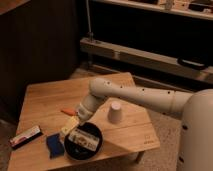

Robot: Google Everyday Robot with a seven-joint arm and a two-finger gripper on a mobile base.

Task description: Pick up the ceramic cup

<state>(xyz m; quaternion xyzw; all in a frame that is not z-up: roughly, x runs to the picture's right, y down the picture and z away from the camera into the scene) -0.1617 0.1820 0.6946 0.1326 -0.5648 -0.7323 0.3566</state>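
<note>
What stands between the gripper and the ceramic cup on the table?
Nothing visible does. The gripper hangs over the table just left of the ceramic cup, at the far rim of the black bowl. The bowl lies nearer the camera than both, off the line to the cup.

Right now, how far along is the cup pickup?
Done: nothing that shows. The ceramic cup stands on the table, not lifted.
In hand: the gripper hangs by the far rim of the black bowl, to the picture-left of the cup and not on it.
Left: bring the gripper over to the cup, grasp it and lift it off the table.
</note>
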